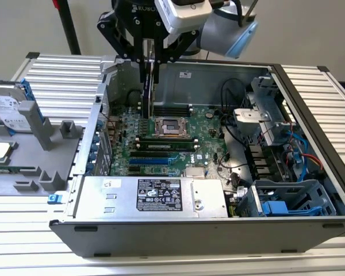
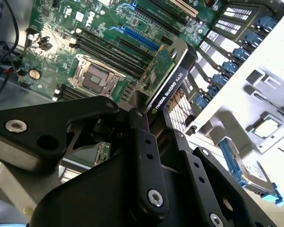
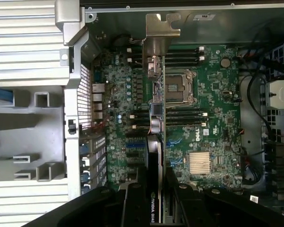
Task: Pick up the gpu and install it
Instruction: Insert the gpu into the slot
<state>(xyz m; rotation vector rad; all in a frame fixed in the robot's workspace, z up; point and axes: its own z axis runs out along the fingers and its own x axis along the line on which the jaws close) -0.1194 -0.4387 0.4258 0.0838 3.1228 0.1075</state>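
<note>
Holds the gpu [image 1: 148, 98] pinched in the gripper [image 1: 150, 66], fingers [image 2: 143, 137] closed onto the card's upper edge. Hangs straight down from the arm near twelve o'clock in the exterior view, card upright on edge over the motherboard [image 1: 207, 123] inside the open case [image 1: 218, 77], at eleven o'clock from the processor socket [image 1: 171, 126].

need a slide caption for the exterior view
The claw grips the gpu on edge over the motherboard inside the open computer case.
</note>
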